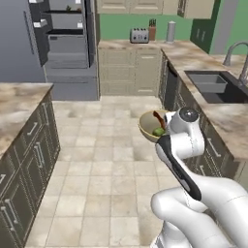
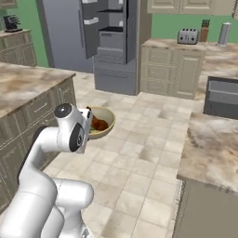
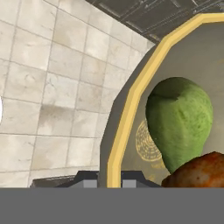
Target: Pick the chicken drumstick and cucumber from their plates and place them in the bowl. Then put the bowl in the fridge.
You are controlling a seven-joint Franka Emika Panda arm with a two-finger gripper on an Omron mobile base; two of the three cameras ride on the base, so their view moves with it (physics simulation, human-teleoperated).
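The cream-tan bowl hangs in the air over the tiled floor, level, just beyond the arm's wrist. Inside it lie the light-green cucumber and the reddish-brown chicken drumstick. My gripper is shut on the bowl's yellowish rim, one finger on each side of it. The grey fridge stands open at the far end of the aisle, its dark shelves and drawers showing. The plates are out of view.
Marble counters with cabinets line both sides of the aisle: one on the left, one on the right with a sink. A toaster sits on the back counter. Bare floor runs to the fridge.
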